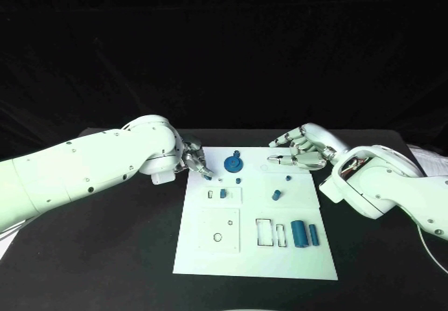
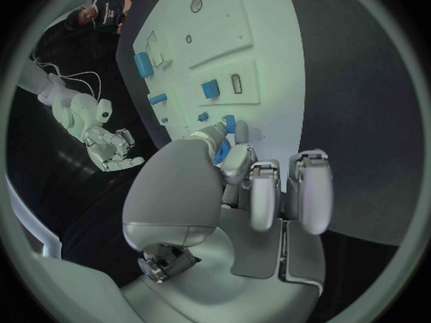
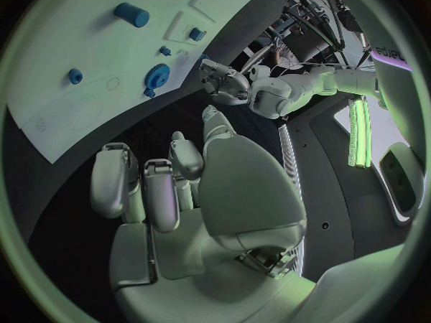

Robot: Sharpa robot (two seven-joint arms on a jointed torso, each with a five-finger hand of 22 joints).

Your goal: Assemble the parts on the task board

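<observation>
The job looks just begun: blue parts [image 1: 300, 234] lie loose on the task board [image 1: 257, 259], the left hand [image 1: 196, 160] pinches one, the right hand [image 1: 300, 151] hovers, fingers apart.

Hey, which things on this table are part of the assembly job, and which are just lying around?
Job:
task board
gear
big cylinder
slim cylinder
small peg
small block
left robot hand, at the board's far left corner
right robot hand, over its far right corner, holding nothing

Lying about:
white paper at the table's right edge
</observation>
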